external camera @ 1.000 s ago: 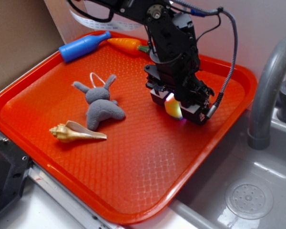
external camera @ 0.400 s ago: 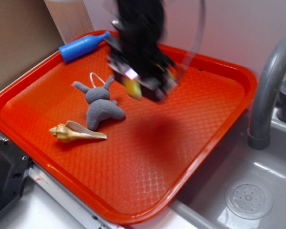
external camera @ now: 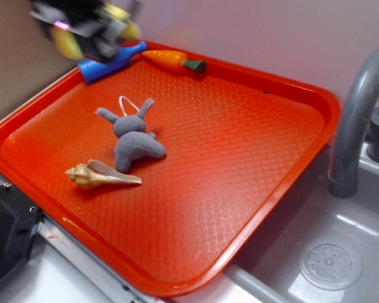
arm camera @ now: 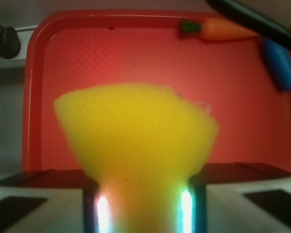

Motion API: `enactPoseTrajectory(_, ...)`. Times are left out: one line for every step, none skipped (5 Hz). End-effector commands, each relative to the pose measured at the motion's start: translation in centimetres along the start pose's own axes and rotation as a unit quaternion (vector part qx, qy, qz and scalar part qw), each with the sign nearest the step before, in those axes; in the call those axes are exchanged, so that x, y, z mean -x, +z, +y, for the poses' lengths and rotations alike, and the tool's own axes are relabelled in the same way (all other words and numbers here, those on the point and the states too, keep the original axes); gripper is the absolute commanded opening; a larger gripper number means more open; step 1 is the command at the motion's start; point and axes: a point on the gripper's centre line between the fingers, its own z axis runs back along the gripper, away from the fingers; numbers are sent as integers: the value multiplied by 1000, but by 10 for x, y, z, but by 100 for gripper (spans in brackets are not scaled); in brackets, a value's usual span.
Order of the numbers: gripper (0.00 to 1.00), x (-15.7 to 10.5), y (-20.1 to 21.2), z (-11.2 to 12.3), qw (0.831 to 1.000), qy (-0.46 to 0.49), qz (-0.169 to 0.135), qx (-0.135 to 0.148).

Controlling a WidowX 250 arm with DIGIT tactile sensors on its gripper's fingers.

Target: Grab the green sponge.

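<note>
Fingers (arm camera: 39,204) clamp from both sides on the narrow end of the green sponge (arm camera: 136,141), its yellow foam fanning out wide above them. Seen from the exterior view, the blurred gripper (external camera: 82,28) carries it high over the red tray's (external camera: 252,189) far-left corner, above the blue bottle (external camera: 110,61), clear of the tray.

Tray (external camera: 271,164): orange-red, diamond-textured. Sponge (arm camera: 136,136): yellow. Bunny (external camera: 134,140) grey, bottle (external camera: 110,61) blue, carrot (external camera: 170,60) orange, shell (external camera: 98,175) tan.
</note>
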Motion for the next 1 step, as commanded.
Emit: enactPoseTrajectory(0,23,39,27,997,52,-26,49)
